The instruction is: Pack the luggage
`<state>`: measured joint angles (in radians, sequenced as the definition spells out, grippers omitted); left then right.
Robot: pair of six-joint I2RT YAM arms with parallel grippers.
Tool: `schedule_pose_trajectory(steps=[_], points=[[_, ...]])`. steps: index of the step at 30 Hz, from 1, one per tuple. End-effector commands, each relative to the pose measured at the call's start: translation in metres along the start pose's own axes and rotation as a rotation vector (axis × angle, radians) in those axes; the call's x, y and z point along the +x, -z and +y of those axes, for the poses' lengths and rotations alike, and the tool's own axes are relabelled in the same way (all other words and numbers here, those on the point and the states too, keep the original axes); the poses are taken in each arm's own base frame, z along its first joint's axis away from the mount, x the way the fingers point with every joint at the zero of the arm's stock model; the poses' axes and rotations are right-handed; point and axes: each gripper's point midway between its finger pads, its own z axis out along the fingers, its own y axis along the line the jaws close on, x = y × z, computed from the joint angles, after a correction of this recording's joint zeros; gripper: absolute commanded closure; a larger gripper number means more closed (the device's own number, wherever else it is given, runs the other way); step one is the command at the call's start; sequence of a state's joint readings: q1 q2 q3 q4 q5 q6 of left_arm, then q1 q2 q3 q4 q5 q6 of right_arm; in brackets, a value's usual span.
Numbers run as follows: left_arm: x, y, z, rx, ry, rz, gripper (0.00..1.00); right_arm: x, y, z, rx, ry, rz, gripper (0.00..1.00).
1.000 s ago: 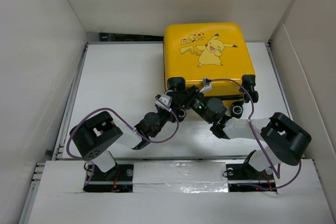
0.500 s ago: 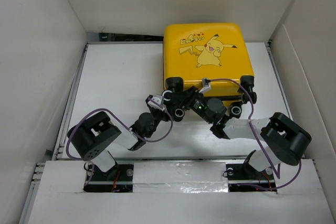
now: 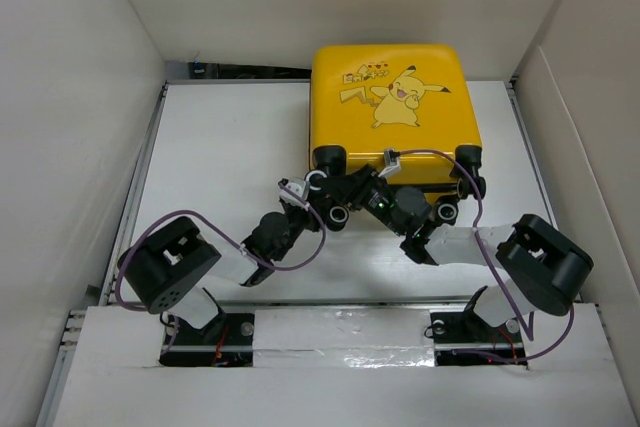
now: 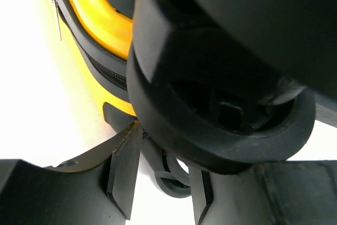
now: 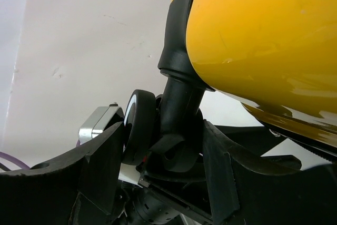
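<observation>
The luggage [image 3: 395, 97] is a yellow Pikachu suitcase lying flat and closed at the far middle of the table, with its black wheels toward me. My right gripper [image 3: 348, 197] is shut on the near-left wheel assembly [image 5: 139, 125]: one finger presses the wheel, the other its black fork. The yellow shell [image 5: 253, 35] fills that view's upper right. My left gripper [image 3: 315, 187] is open right beside it, at the same corner. In the left wrist view a big black wheel [image 4: 221, 109] hangs just above the gripper [image 4: 163, 154], and the closed zipper seam [image 4: 100, 61] runs along the yellow shell.
White walls enclose the table [image 3: 220, 147] on the left, back and right. A purple cable [image 3: 440, 157] from the right arm loops over the suitcase's near edge. The other wheels [image 3: 468, 162] stand at the near-right corner.
My left arm has swung left and drawn back a little from the wheels. The suitcase has shifted slightly left. The right gripper stays on the wheel.
</observation>
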<state>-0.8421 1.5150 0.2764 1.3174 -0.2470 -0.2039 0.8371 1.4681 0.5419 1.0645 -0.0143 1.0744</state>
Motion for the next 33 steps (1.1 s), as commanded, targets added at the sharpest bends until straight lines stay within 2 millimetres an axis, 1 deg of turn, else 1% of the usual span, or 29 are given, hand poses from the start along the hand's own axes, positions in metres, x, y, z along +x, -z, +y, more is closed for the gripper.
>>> schedule_pose_trajectory(steps=[1,3,4,5,6,7,8,10,11,12,13,14,16,17,19,20,21,23,26,27,29,30,33], points=[[-0.214,0.030,-0.032,0.166,0.275,-0.803,0.66,0.021,0.037,0.144,-0.568,-0.054,0.165,1.00],[-0.222,0.028,-0.037,0.185,0.283,-0.822,0.65,0.025,0.039,0.144,-0.572,-0.057,0.174,1.00],[-0.222,0.027,-0.038,0.192,0.285,-0.822,0.62,0.026,0.039,0.142,-0.568,-0.057,0.176,1.00],[-0.222,0.027,-0.042,0.204,0.298,-0.820,0.57,0.026,0.039,0.142,-0.567,-0.059,0.175,1.00],[-0.225,0.028,-0.042,0.205,0.303,-0.828,0.55,0.027,0.039,0.140,-0.564,-0.061,0.175,1.00],[-0.224,0.027,-0.045,0.207,0.309,-0.826,0.53,0.028,0.039,0.139,-0.564,-0.063,0.177,1.00],[-0.226,0.026,-0.042,0.189,0.317,-0.833,0.53,0.028,0.040,0.140,-0.571,-0.063,0.178,1.00],[-0.232,0.023,-0.040,0.168,0.316,-0.850,0.58,0.029,0.039,0.139,-0.571,-0.068,0.181,1.00],[-0.233,0.023,-0.033,0.129,0.338,-0.860,0.66,0.029,0.040,0.139,-0.575,-0.070,0.181,1.00],[-0.239,0.023,-0.032,0.132,0.352,-0.875,0.70,0.033,0.041,0.140,-0.576,-0.076,0.193,1.00],[-0.241,0.022,-0.034,0.138,0.346,-0.879,0.74,0.034,0.039,0.136,-0.564,-0.080,0.192,1.00],[-0.244,0.019,-0.028,0.099,0.345,-0.893,0.84,0.034,0.040,0.136,-0.565,-0.086,0.191,1.00],[-0.246,0.018,-0.024,0.070,0.343,-0.900,0.92,0.035,0.042,0.136,-0.575,-0.092,0.195,1.00],[-0.246,0.017,-0.018,0.034,0.344,-0.905,0.99,0.035,0.042,0.136,-0.579,-0.096,0.196,1.00],[-0.247,0.014,-0.008,0.012,0.353,-0.913,1.00,0.036,0.044,0.135,-0.577,-0.096,0.198,1.00],[-0.246,0.013,-0.011,0.030,0.353,-0.909,1.00,0.036,0.043,0.134,-0.572,-0.096,0.198,1.00],[-0.246,0.013,-0.007,0.018,0.351,-0.910,1.00,0.037,0.044,0.132,-0.566,-0.094,0.197,1.00],[-0.244,0.014,-0.010,0.036,0.340,-0.902,1.00,0.036,0.045,0.131,-0.569,-0.094,0.193,1.00],[-0.238,0.018,-0.008,0.035,0.331,-0.887,1.00,0.029,0.046,0.127,-0.566,-0.092,0.176,1.00],[-0.235,0.019,-0.003,0.025,0.324,-0.880,1.00,0.029,0.045,0.126,-0.565,-0.093,0.179,1.00],[-0.233,0.021,-0.006,0.046,0.322,-0.872,1.00,0.027,0.045,0.124,-0.562,-0.088,0.172,1.00],[-0.229,0.021,-0.006,0.047,0.313,-0.859,1.00,0.027,0.045,0.124,-0.561,-0.088,0.173,1.00],[-0.222,0.025,-0.017,0.119,0.300,-0.831,1.00,0.021,0.045,0.122,-0.564,-0.077,0.162,1.00]])
